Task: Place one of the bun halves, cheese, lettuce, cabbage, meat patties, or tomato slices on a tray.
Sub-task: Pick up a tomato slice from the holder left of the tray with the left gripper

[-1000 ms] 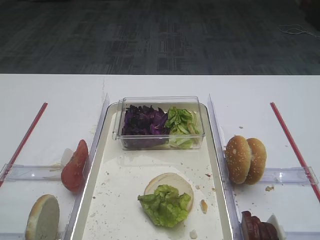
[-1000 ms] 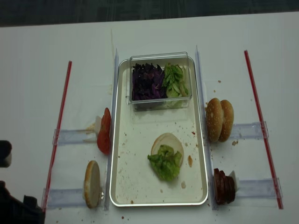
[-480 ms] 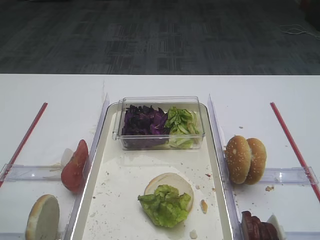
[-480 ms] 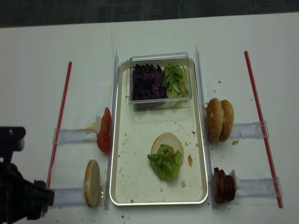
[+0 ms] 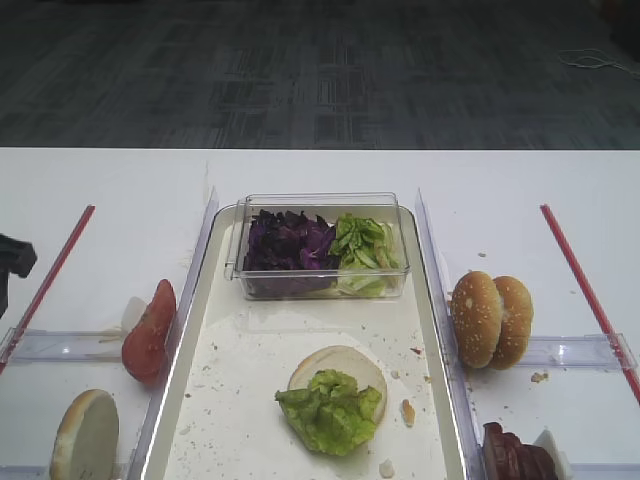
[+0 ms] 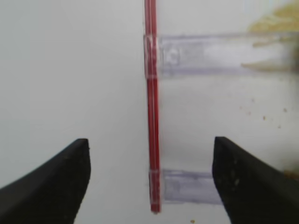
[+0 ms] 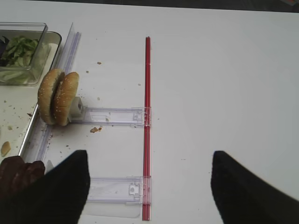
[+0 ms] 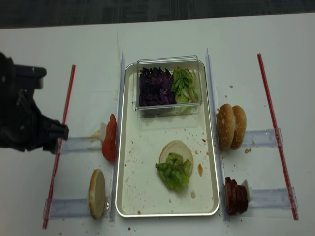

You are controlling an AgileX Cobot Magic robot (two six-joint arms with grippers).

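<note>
1. Pale metal forms the long rectangular tray (image 8: 129, 196) in the middle of the white table (image 8: 39, 29), its floor speckled with crumbs.
2. A clear plastic tub (image 8: 168, 86) sits at the tray's far end, holding dark purple shredded cabbage (image 8: 155, 86) on the left and light green lettuce strips (image 8: 184, 85) on the right.
3. Nearer the front, a pale flat bun half (image 8: 177, 147) lies on the tray with a ruffled green lettuce leaf (image 8: 173, 171) partly over it.
4. Red tomato slices (image 8: 110, 138) stand on edge just outside the tray's left rim; another pale bun half (image 8: 97, 193) stands nearer the front on that side.
5. Right of the tray stand two sesame-seeded bun halves (image 8: 231, 126) and dark reddish-brown meat patties (image 8: 236, 196).
6. The left gripper (image 6: 150, 182), jaws wide apart and empty, hangs over the left thin red strip (image 8: 60, 142) and a clear strip (image 6: 224, 53), left of the tomato.
7. The right gripper (image 7: 147, 184), also spread wide and empty, hovers back from the right red strip (image 7: 146, 116), clear of the food.
</note>
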